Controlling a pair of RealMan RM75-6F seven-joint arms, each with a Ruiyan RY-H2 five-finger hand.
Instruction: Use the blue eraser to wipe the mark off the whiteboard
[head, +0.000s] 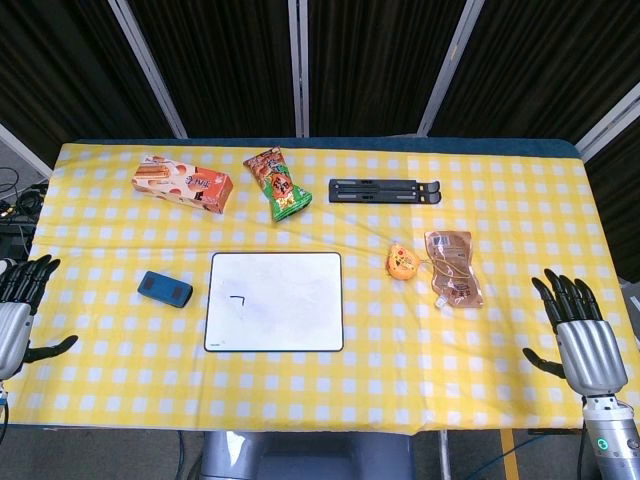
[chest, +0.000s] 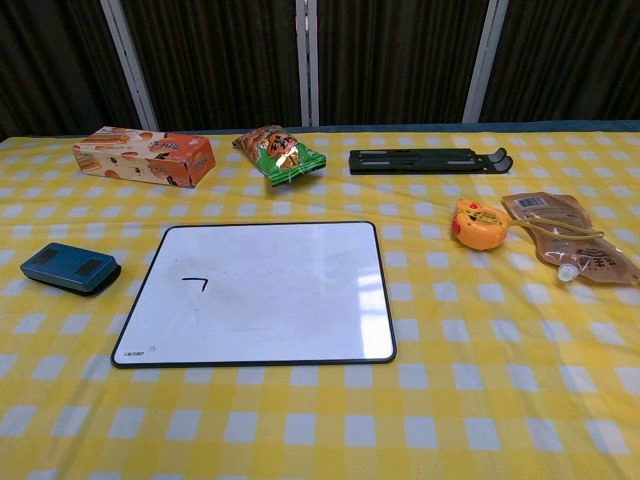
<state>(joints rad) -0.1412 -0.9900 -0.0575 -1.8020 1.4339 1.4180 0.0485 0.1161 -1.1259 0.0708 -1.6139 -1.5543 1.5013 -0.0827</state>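
Note:
The blue eraser (head: 165, 289) (chest: 70, 268) lies flat on the yellow checked cloth, just left of the whiteboard (head: 300, 320) (chest: 300, 310). A small black mark (head: 237, 301) (chest: 195, 285) sits on the board's left part. My left hand (head: 20, 310) hovers at the table's left edge, fingers spread, holding nothing, well left of the eraser. At the right edge, my right hand (head: 580, 335) is likewise spread and empty, far from the board. Neither hand shows in the chest view.
Behind the board lie an orange snack box (head: 183, 183) (chest: 145, 156), a green snack bag (head: 277, 183) (chest: 280, 153) and a black folding stand (head: 385, 190) (chest: 428, 160). To the right are an orange toy (head: 404, 262) (chest: 478, 224) and a brown pouch (head: 453, 268) (chest: 570, 245).

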